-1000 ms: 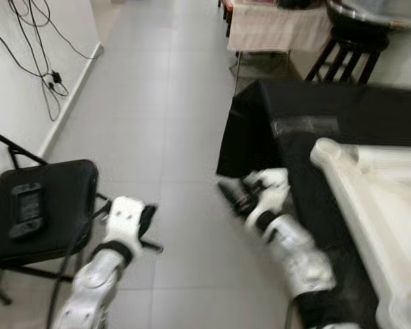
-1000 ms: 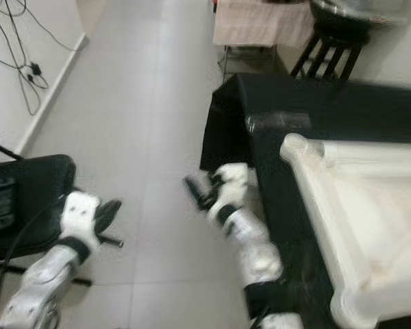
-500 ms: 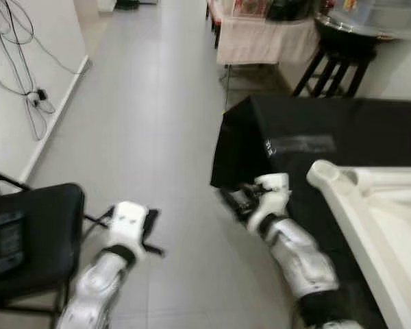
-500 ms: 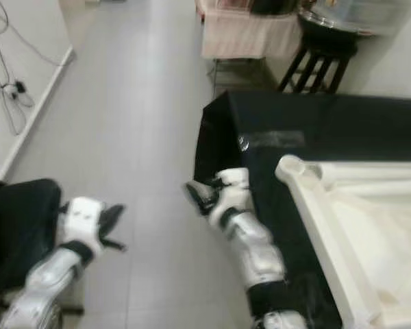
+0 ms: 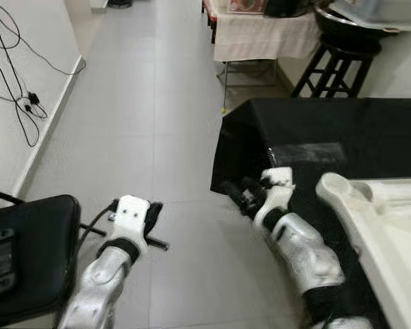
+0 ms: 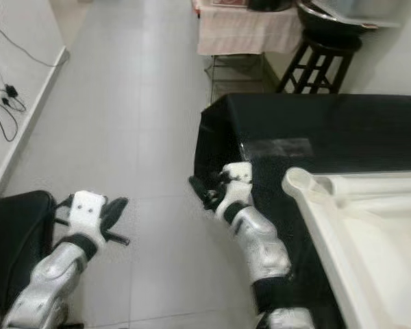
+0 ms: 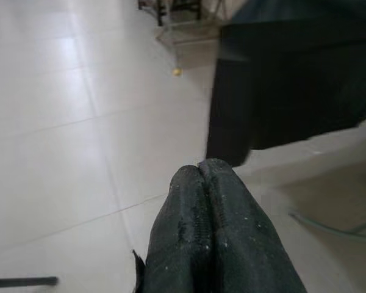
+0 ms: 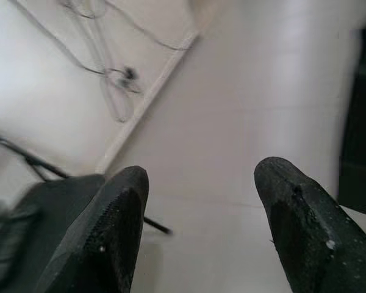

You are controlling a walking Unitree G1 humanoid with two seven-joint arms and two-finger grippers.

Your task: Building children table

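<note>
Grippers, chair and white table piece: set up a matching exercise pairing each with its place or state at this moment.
Things:
1. left gripper
2. right gripper
3. chair
4. white table piece

States or places:
A. lying on the black cloth at the robot's right
B. fingers pressed together, over the floor
C. fingers spread apart, holding nothing
D. black seat at the robot's left, by the wall

Pairs: 1-B, 2-C, 3-D, 4-A

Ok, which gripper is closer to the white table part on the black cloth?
Right. The right gripper is at the cloth's corner beside the white table part; the left gripper is over open floor, farther off.
</note>
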